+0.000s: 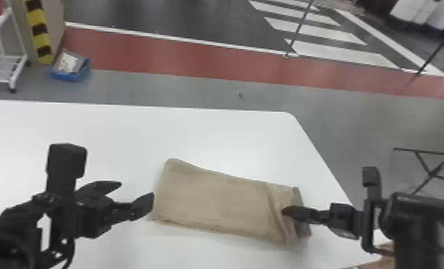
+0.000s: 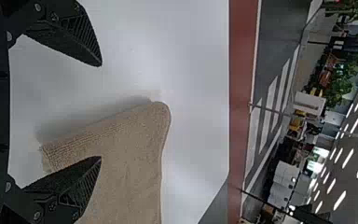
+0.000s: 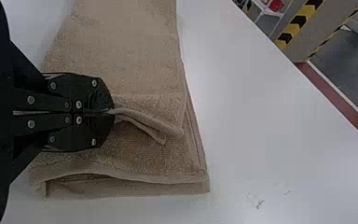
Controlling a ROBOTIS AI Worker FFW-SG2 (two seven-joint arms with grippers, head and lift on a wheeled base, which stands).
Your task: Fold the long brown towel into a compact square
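Observation:
The brown towel (image 1: 213, 200) lies folded as a long strip on the white table, slightly slanted, its layers bunched near the right end. My left gripper (image 1: 137, 195) stands open just off the towel's left end. In the left wrist view, my left gripper (image 2: 101, 112) has its fingers apart, one over the table and one over the edge of the towel (image 2: 126, 149). At the towel's right end is my right gripper (image 1: 285, 211). In the right wrist view, my right gripper (image 3: 112, 112) is closed on a pinched ridge of the towel (image 3: 135, 60), with stacked layers beside it.
The white table (image 1: 124, 132) extends to the left and behind the towel, its right edge running diagonally past the right arm. On the floor beyond stand a blue bin (image 1: 70, 69) and a white rack (image 1: 3, 64). A dark folding frame (image 1: 432, 168) is at the right.

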